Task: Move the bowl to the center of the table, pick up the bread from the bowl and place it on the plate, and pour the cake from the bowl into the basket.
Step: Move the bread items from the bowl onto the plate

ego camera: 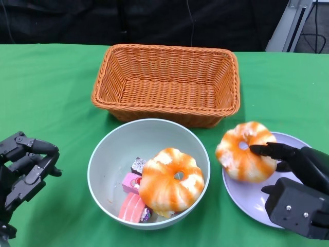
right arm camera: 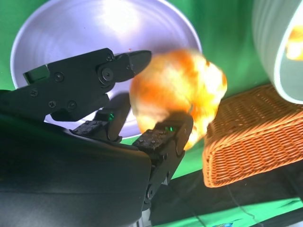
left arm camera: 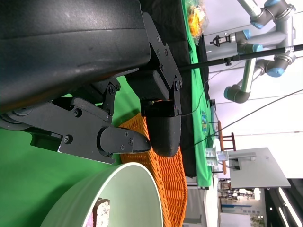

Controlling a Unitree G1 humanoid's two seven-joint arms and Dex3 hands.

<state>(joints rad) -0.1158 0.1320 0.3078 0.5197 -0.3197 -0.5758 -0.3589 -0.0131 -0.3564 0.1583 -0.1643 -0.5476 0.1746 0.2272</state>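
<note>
Bread (ego camera: 242, 152) is at the right hand's fingertips, fingers (right arm camera: 163, 142) opening, over the left edge of the purple plate (ego camera: 257, 198). Left hand (ego camera: 23, 170) holds nothing, fingers closed, near the bowl's left side. Bowl (ego camera: 110, 149) sits mid-table on the green cloth (ego camera: 46, 87) with a second bread (ego camera: 171, 181) and pink cake pieces (ego camera: 132, 198) inside. Wicker basket (ego camera: 167, 82) just behind the bowl.

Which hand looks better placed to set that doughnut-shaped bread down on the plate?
The right hand. It already has the bread at its fingertips just over the plate's edge, while the left hand sits empty on the bowl's left side.
</note>
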